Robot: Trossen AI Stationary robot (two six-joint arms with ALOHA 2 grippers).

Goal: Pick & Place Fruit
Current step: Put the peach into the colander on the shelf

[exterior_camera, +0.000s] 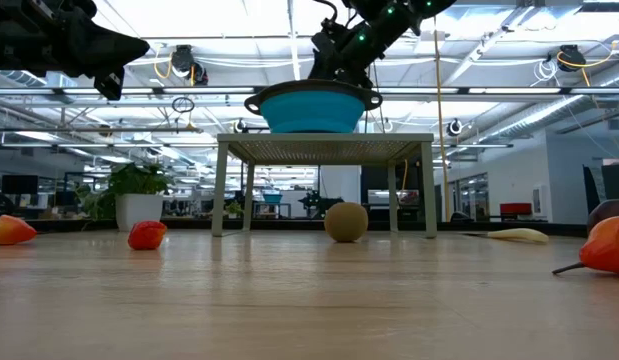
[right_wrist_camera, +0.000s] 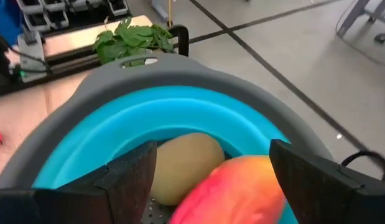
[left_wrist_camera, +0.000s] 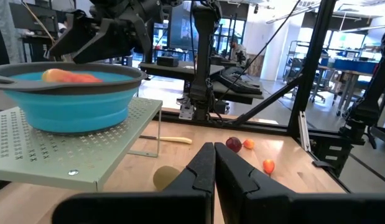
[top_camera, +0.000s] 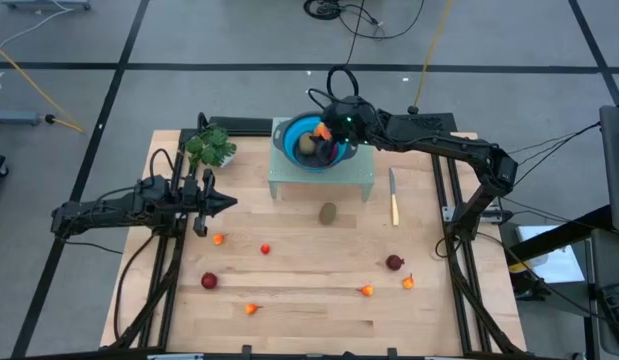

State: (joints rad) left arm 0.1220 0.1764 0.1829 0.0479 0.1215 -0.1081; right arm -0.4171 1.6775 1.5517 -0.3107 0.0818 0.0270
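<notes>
A blue bowl (top_camera: 311,143) with a grey rim stands on a small perforated stand (top_camera: 321,178) at the table's far side. In the bowl lie a brown kiwi-like oval (right_wrist_camera: 183,165) and a longer orange-red piece (right_wrist_camera: 236,190). My right gripper (right_wrist_camera: 211,168) hangs open just above them, one finger on each side, touching neither. A second brown oval (top_camera: 328,212) rests on the table in front of the stand. Two dark red round fruits (top_camera: 394,262) (top_camera: 209,281) and several tiny orange-red ones (top_camera: 265,249) lie nearer the front. My left gripper (top_camera: 229,203) waits shut and level at the table's left.
A green leafy bunch (top_camera: 210,148) sits at the far left, beside the stand. A slim yellow-handled knife (top_camera: 394,197) lies to the right of the stand. The wooden table (top_camera: 309,330) has bare room between the scattered fruit and its near edge.
</notes>
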